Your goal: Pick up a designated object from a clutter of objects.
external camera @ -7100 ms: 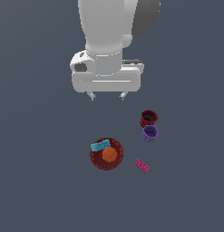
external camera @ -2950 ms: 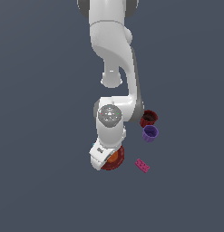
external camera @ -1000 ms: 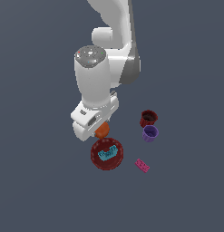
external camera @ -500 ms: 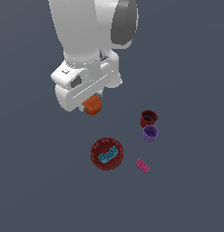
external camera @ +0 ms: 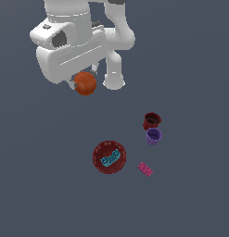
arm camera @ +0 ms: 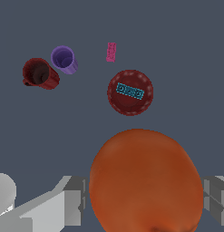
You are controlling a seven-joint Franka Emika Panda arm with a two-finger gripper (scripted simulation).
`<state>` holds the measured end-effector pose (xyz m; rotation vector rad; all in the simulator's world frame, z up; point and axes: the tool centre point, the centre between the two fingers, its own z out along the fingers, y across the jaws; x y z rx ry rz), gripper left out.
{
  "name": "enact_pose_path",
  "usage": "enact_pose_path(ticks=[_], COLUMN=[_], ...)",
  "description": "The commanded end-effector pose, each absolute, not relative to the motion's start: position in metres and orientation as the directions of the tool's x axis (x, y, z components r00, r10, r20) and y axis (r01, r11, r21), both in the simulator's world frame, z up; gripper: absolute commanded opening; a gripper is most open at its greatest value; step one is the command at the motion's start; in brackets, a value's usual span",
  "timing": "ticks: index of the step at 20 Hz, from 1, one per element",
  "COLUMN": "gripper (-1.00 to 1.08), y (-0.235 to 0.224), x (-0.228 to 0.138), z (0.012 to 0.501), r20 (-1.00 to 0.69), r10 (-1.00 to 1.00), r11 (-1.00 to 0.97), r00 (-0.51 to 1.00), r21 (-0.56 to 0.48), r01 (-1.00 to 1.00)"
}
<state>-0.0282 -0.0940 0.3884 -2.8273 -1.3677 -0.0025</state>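
- Pincer [external camera: 84, 79]: closed on the orange ball [external camera: 85, 84]; the ball is clamped between the two fingers and is carried high above the floor, well apart from the remaining clutter.
- Orange ball, wrist view [arm camera: 145, 181]: most of the lower frame is filled by it; a grey finger [arm camera: 72, 199] is seen pressed at one flank and a second at the other.
- Dark red bowl [external camera: 98, 162]: set on the floor below the arm; the teal brick [external camera: 110, 158] is held inside it, lying flat.
- Pink brick [external camera: 145, 169]: laid on the floor just beside the bowl, towards the exterior view's right, not touching it.
- Purple cup [external camera: 153, 136] and dark red cup [external camera: 152, 120]: stood upright, side by side, near each other; whether they touch cannot be told.
- Progress: the designated object is judged picked and lifted clear; no contact with bowl, bricks or cups is shown. Little is judged left beyond the grasp being held secure.
- Exterior view only: the arm's white body, the height of the ball above the floor and the ball's full round outline are shown.
- Wrist view only: the contact of the fingers on the ball's sides, the handle on the dark red cup [arm camera: 39, 73] and the open mouths of both cups are shown from above.
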Motion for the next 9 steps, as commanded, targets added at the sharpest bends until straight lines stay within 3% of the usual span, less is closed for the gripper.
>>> enact_pose_path(ticks=[1,9], gripper=[-1.0,-1.0], y=[-0.097,-0.102], x=[-0.032,-0.037], z=[0.402,0.419], r20=[0.001,0.001], r10=[0.784,0.784], r11=[-0.621,-0.621], r00=[0.621,0.621], r21=[0.0,0.0], r01=[0.784,0.784])
